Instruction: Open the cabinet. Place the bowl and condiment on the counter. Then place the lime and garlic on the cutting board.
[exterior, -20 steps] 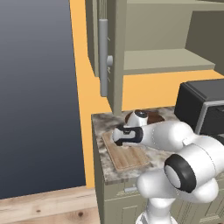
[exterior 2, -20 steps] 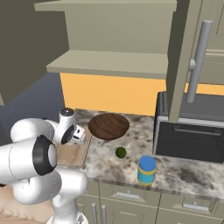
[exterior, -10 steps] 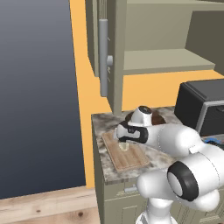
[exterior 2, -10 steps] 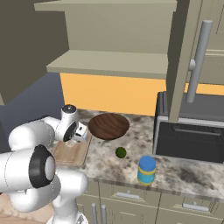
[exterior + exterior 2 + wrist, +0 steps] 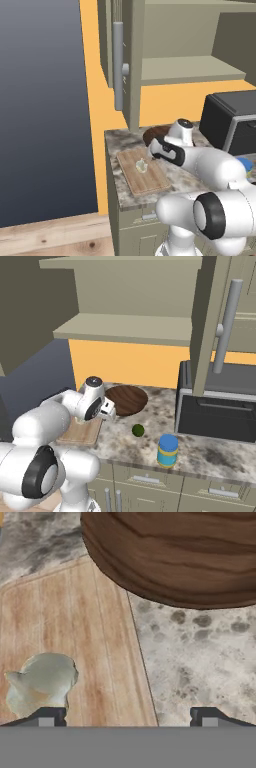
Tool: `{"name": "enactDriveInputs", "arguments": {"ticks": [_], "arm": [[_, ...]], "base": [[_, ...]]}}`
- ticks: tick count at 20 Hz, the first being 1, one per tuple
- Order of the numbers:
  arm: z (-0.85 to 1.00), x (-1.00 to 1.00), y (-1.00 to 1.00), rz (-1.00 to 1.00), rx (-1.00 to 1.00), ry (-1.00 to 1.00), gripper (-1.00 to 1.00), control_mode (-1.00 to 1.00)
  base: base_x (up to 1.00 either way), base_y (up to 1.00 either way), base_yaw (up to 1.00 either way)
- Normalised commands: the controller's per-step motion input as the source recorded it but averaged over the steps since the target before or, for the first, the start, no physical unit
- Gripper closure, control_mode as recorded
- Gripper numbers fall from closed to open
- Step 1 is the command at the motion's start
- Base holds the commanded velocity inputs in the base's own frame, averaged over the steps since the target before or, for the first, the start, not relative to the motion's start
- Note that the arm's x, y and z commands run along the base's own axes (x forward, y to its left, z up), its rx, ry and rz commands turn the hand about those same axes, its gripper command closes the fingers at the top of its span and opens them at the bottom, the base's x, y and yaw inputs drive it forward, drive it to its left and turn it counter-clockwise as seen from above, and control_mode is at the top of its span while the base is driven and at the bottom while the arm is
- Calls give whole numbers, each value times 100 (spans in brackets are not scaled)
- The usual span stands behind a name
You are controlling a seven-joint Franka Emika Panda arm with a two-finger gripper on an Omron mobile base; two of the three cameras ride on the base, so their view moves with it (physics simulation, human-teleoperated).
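Garlic on the board, lime on the table, cabinet open

The whitish garlic [image 5: 142, 165] lies on the wooden cutting board [image 5: 150, 181]; the brown bowl [image 5: 127, 399] sits just beyond the board, and the dark green lime [image 5: 138, 430] and blue condiment [image 5: 167, 450] rest on the speckled table [image 5: 210, 456] below the open cabinet [image 5: 131, 60].

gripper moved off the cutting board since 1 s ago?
Yes. In the left base view the open gripper has lifted from over the middle of the cutting board toward the bowl, leaving the garlic lying on the board.

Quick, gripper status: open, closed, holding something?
Gripper: open, holding nothing; the garlic lies on the cutting board by one fingertip.
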Motion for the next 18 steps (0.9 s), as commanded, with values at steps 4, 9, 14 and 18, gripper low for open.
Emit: {"name": "enactDriveInputs", "arguments": {"ticks": [4, 9, 14, 18], "arm": [[13, -6, -45, 0, -17, 0, -100, -100], [2, 0, -46, 4, -20, 0, -100, -100], [0, 0, -54, 10, 0, 0, -100, -100], [0, 14, -44, 8, 0, 0, -100, -100]], "base": [[0, 0, 0], [0, 0, 0], [0, 0, 0], [0, 0, 0]]}}
